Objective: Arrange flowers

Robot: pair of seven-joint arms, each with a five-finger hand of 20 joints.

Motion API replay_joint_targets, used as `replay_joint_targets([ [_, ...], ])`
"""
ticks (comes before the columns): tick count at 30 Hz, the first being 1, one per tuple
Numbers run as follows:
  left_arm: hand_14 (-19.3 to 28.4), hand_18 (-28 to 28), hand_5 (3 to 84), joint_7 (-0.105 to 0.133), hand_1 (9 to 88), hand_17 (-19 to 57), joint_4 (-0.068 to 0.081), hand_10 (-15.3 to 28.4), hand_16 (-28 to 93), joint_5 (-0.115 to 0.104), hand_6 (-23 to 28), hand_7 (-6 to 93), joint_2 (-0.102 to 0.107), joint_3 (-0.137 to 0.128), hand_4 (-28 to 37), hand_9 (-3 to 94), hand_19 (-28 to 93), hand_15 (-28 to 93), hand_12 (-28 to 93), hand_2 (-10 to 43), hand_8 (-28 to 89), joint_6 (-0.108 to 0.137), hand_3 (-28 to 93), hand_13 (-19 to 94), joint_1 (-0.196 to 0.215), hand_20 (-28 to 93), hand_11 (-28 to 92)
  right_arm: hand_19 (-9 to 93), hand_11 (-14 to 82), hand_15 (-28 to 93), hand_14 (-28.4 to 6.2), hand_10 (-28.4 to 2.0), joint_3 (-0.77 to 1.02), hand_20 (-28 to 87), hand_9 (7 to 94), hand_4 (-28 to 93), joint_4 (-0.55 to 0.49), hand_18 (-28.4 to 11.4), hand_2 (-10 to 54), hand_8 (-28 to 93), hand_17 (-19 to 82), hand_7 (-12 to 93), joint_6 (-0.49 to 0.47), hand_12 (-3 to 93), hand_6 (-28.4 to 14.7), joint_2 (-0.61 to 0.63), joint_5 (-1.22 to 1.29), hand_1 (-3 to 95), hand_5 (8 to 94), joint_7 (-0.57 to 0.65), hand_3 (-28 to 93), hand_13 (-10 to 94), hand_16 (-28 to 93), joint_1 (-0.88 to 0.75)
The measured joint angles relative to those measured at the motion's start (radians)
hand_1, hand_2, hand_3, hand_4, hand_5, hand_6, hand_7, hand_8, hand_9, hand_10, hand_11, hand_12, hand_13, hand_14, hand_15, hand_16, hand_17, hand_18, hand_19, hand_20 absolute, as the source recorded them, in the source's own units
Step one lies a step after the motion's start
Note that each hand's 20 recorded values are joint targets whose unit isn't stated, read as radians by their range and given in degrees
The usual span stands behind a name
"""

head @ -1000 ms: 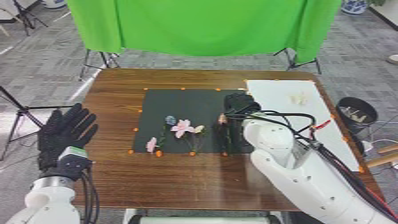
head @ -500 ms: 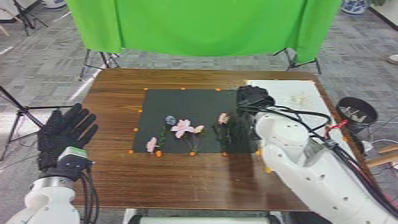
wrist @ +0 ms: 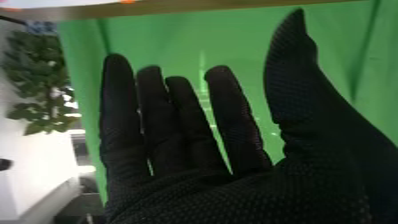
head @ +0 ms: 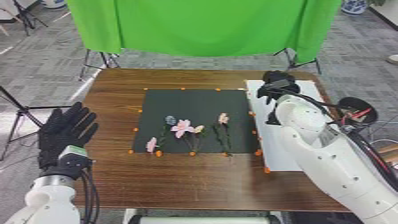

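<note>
In the head view my right hand (head: 277, 86) is above the far part of the white sheet, to the right of the black mat. The right wrist view has that hand (wrist: 200, 170) with straight fingers and thumb, holding nothing. My left hand (head: 65, 131) is held above the table's left edge, fingers straight and spread. On the black mat (head: 182, 102) lie a blue flower (head: 171, 120), a large pink flower (head: 182, 128), a small pale flower (head: 198, 129), a pink flower (head: 151, 144) at the lower left and another pink flower (head: 223, 118) at the right, with green stems.
The white sheet (head: 282, 162) lies along the table's right side, partly under my right arm. Orange markers line the mat and sheet. A dark bin (head: 357, 111) stands beyond the table's right edge. A green cloth (head: 195, 25) hangs behind the table (head: 178, 187).
My right hand has moved away from the right pink flower, off the mat and over the white sheet, toward the far right. The left hand has stayed still.
</note>
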Motion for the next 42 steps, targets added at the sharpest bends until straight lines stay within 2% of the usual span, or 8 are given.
replay_joint_targets([
  [4, 16.3, 16.3, 46.2, 0.001, 27.3, -7.6, 0.003, 16.2, -8, 0.001, 10.3, 16.2, 0.004, 0.007, -28.3, 38.0, 40, 43, 12, 13.3, -9, -0.006, 72, 26, -0.005, 10, 25, 50, 8.8, 22, -16.0, -17.8, -0.002, 10, 32.8, -26, 0.074, -16.8, 4.7, -13, 18, 17, -0.008, 12.3, -6.0, 0.0, 0.068, 28.4, 38.3, -0.002, 83, 26, 8, 0.05],
  [13, 16.4, 16.3, 46.2, 0.003, 27.4, -7.6, 0.006, 16.0, -8, 0.002, 10.3, 16.3, 0.015, 0.042, -28.3, 38.0, 40, 43, 12, 13.3, -9, -0.009, 72, 26, -0.036, 10, 25, 48, 8.1, 21, -17.2, -18.4, -0.036, 10, 29.4, -26, 0.215, -17.0, 6.5, -12, 16, 16, -0.081, 11.4, -6.1, 0.002, 0.072, 26.9, 36.4, 0.002, 83, 21, 8, 0.151],
  [20, 16.3, 16.2, 46.2, 0.004, 27.4, -7.6, 0.007, 16.1, -8, 0.002, 10.3, 16.2, 0.015, 0.047, -28.3, 38.0, 40, 43, 12, 13.4, -9, -0.009, 72, 26, -0.046, 10, 25, 46, 8.7, 20, -17.7, -14.4, 0.008, 9, 28.4, -26, 0.244, -21.1, 7.7, -13, 14, 16, -0.195, 9.1, -4.1, 0.014, 0.168, 27.3, 35.2, 0.078, 81, 20, 7, 0.168],
  [27, 16.4, 16.3, 46.2, 0.004, 27.4, -7.7, 0.008, 16.1, -8, 0.002, 10.3, 16.2, 0.014, 0.049, -28.3, 38.0, 40, 43, 12, 13.4, -9, -0.009, 72, 26, -0.048, 10, 25, 46, 10.5, 22, -18.2, -13.7, 0.067, 8, 28.2, -26, 0.281, -24.1, 8.8, -13, 16, 15, -0.288, 7.9, -3.8, 0.021, 0.255, 27.1, 34.0, 0.135, 81, 23, 6, 0.152],
  [30, 16.4, 16.3, 46.2, 0.002, 27.4, -7.7, 0.01, 16.1, -8, 0.003, 10.3, 16.2, 0.013, 0.053, -28.3, 38.0, 40, 44, 12, 13.4, -9, -0.009, 72, 26, -0.051, 10, 25, 46, 13.0, 24, -17.1, -12.2, 0.089, 8, 32.6, -26, 0.288, -23.2, 7.3, -14, 23, 17, -0.321, 7.1, -2.9, 0.021, 0.28, 30.2, 37.4, 0.146, 81, 29, 6, 0.134],
  [35, 16.4, 16.3, 46.2, -0.001, 27.4, -7.7, 0.012, 16.2, -8, 0.004, 10.3, 16.1, 0.012, 0.056, -28.3, 38.0, 40, 43, 12, 13.4, -9, -0.01, 72, 26, -0.053, 10, 25, 52, 15.0, 28, -15.4, -12.1, 0.128, 8, 41.5, -28, 0.278, -21.3, 2.7, -15, 33, 20, -0.333, 8.4, -1.9, 0.021, 0.319, 36.9, 43.8, 0.155, 82, 41, 7, 0.114],
  [39, 16.4, 16.3, 46.2, -0.005, 27.4, -7.7, 0.012, 16.1, -8, 0.006, 10.3, 16.1, 0.012, 0.056, -28.3, 38.0, 40, 44, 12, 13.4, -9, -0.011, 72, 26, -0.054, 10, 25, 59, 16.8, 34, -13.4, -14.0, 0.144, 8, 48.8, -28, 0.26, -16.3, -2.8, -16, 41, 23, -0.333, 12.8, -1.4, 0.024, 0.318, 44.7, 48.4, 0.157, 82, 49, 9, 0.103],
  [42, 16.4, 16.3, 46.2, -0.01, 27.4, -7.7, 0.013, 16.1, -8, 0.008, 10.3, 16.1, 0.012, 0.056, -28.3, 38.0, 40, 43, 12, 13.4, -9, -0.012, 72, 26, -0.055, 10, 25, 63, 22.3, 38, -11.6, -14.6, 0.152, 7, 53.5, -28, 0.243, -13.2, -6.6, -16, 45, 24, -0.329, 16.5, -1.2, 0.03, 0.309, 50.0, 51.4, 0.156, 81, 54, 12, 0.087],
])
